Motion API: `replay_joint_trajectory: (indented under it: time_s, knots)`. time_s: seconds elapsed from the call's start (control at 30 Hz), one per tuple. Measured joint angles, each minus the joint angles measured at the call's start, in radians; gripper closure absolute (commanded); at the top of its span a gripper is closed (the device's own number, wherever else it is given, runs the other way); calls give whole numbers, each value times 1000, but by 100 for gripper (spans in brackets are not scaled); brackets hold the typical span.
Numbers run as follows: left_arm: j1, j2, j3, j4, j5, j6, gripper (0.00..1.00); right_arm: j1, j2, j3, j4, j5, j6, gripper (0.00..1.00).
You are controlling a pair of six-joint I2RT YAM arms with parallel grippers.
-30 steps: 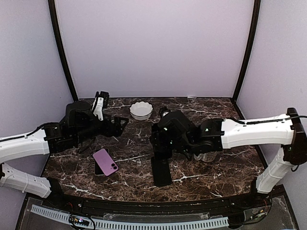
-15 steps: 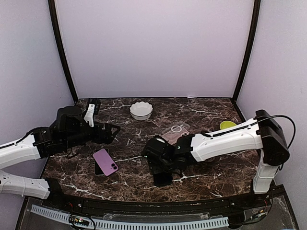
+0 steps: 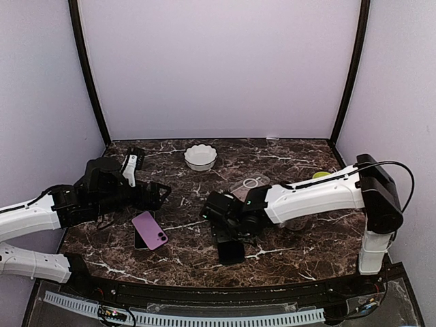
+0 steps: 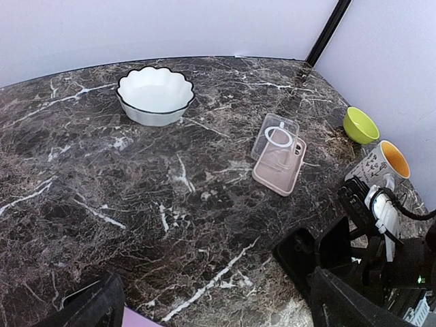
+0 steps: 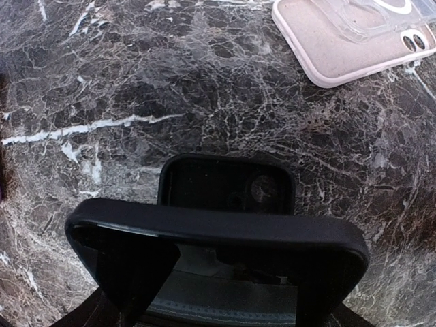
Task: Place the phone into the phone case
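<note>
A black phone (image 5: 218,231) is held edge-up across its width, with my right gripper (image 5: 225,289) shut on it. Just under it on the marble lies an empty black phone case (image 5: 204,182), camera cut-out facing up. From above, the right gripper (image 3: 229,225) is low over that case (image 3: 231,252), near the table's front. Whether the phone touches the case I cannot tell. My left gripper (image 3: 161,193) hangs open to the left, nothing between its fingers (image 4: 92,308), and its view catches the case (image 4: 301,257) at the lower right.
A purple phone (image 3: 150,229) lies below the left gripper, over something black. A pink case (image 4: 279,167) and a clear case (image 4: 276,136) overlap mid-table. A white scalloped bowl (image 4: 154,94) sits at the back, a green bowl (image 4: 360,125) and a mug (image 4: 381,163) at the right.
The right arm has dropped from high above the table to just over the black case, carrying the phone. The left arm has drawn back slightly to the left.
</note>
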Motion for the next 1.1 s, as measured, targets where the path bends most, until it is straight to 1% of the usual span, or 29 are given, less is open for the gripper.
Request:
replay_joint_trajectory:
  time_s: [0.37, 0.4, 0.5, 0.53, 0.57, 0.63, 0.87, 1.1]
  knots:
    - [0, 19, -13, 19, 2, 1, 3, -34, 68, 66, -44, -85, 10, 100]
    - [0, 23, -13, 20, 2, 1, 3, -34, 69, 69, -49, -88, 10, 95]
    - [0, 29, -14, 26, 2, 1, 3, -35, 83, 89, -68, -92, 9, 60]
    - [0, 30, -14, 28, 2, 1, 3, -37, 87, 94, -73, -95, 9, 51]
    - [0, 30, -14, 29, 3, 1, 3, -38, 89, 97, -77, -97, 9, 44]
    - [0, 30, -14, 30, 2, 1, 3, -40, 89, 98, -80, -101, 9, 33]
    - [4, 31, -14, 34, 6, 4, 3, -40, 90, 101, -85, -100, 13, 23]
    - [8, 34, -14, 34, 10, 6, 3, -42, 109, 100, -96, -98, 17, 17]
